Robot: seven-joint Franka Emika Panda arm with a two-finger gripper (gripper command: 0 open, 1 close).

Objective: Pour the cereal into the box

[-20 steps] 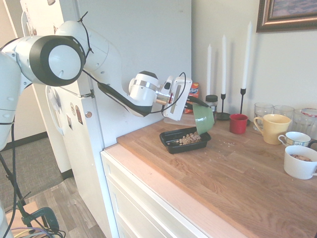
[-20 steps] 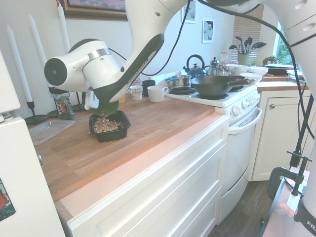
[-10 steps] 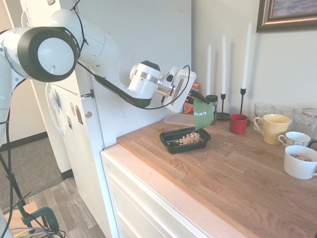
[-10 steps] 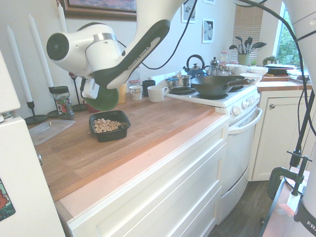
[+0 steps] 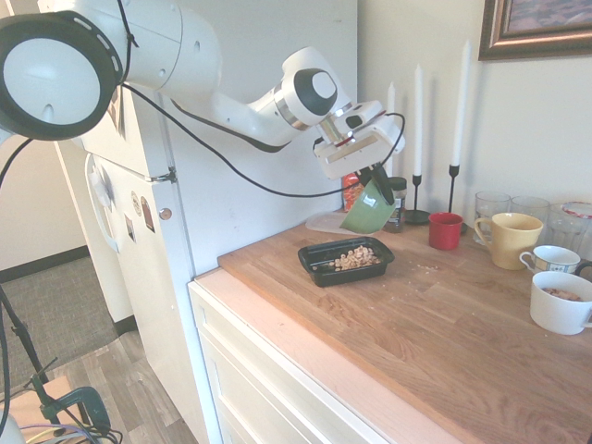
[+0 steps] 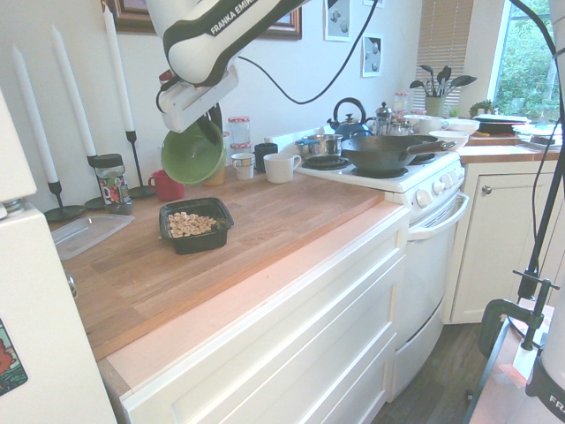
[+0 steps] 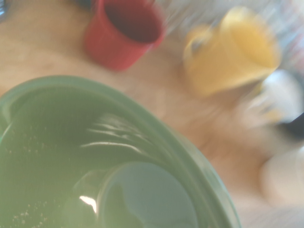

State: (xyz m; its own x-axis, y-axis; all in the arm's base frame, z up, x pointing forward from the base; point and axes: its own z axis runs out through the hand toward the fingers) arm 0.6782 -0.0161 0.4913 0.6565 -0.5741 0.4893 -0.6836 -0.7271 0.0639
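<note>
The cereal (image 5: 352,258) is heaped in the box (image 5: 319,266) on the wooden table (image 5: 444,324). A green bowl (image 6: 192,153) is held tilted above and behind the box, its rim clamped by the jaws.

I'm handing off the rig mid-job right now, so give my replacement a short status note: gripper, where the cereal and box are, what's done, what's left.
Gripper: shut on the green bowl, held tilted in the air, beyond the box.
Green bowl: inside looks empty but for crumbs in the wrist view.
Cereal: piled in the box, which sits on the wooden counter.
Done: the pour.
Left: probably only setting the green bowl down.
</note>
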